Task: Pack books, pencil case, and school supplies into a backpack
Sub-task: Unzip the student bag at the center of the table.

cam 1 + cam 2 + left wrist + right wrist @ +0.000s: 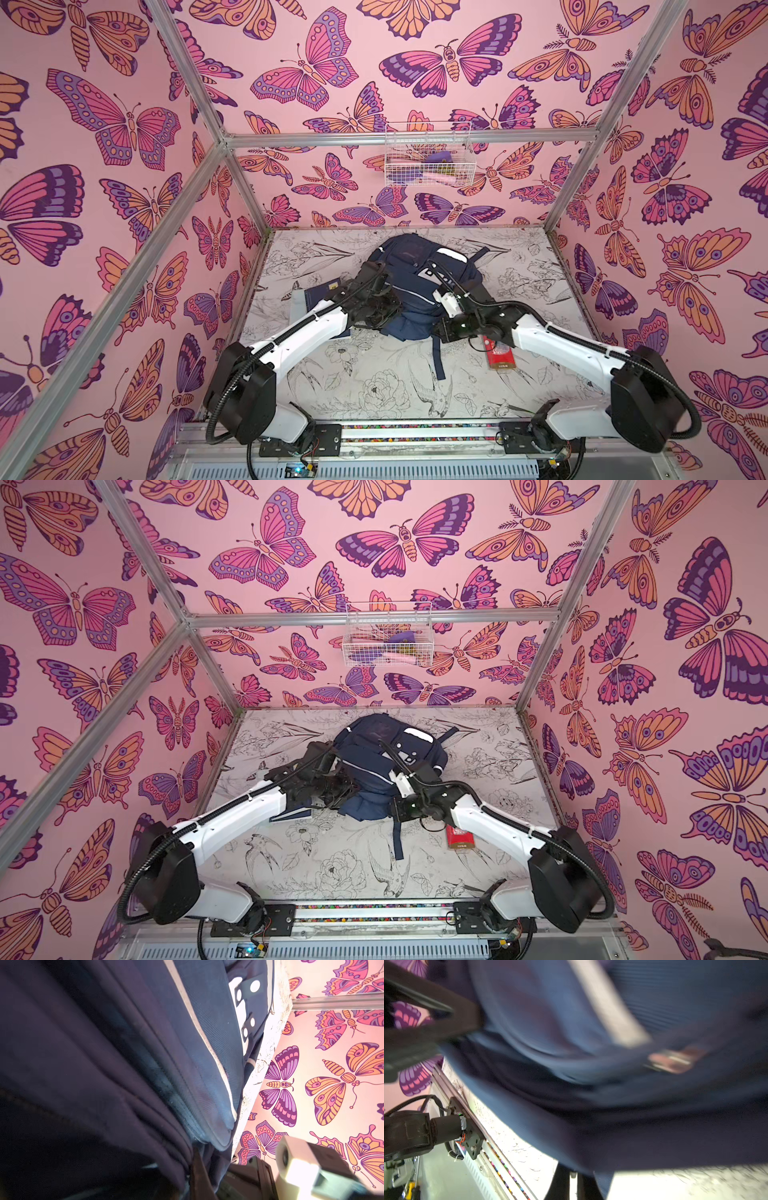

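The navy backpack (415, 286) (374, 754) lies in the middle of the table, white patch up. My left gripper (384, 309) (197, 1159) is at its near left edge, shut on a fold of the backpack's fabric (145, 1084). At the near right edge, my right gripper (436, 328) (574, 1172) is shut on the hem of the blurred blue fabric (539, 1012). The dark books (318, 293) with a yellow label lie left of the backpack, partly under my left arm. I cannot pick out a pencil case.
A flat red pack (500, 353) (459, 837) lies on the table under my right forearm. A backpack strap (438, 357) trails toward the front edge. A white wire basket (428, 160) holding small items hangs on the back wall.
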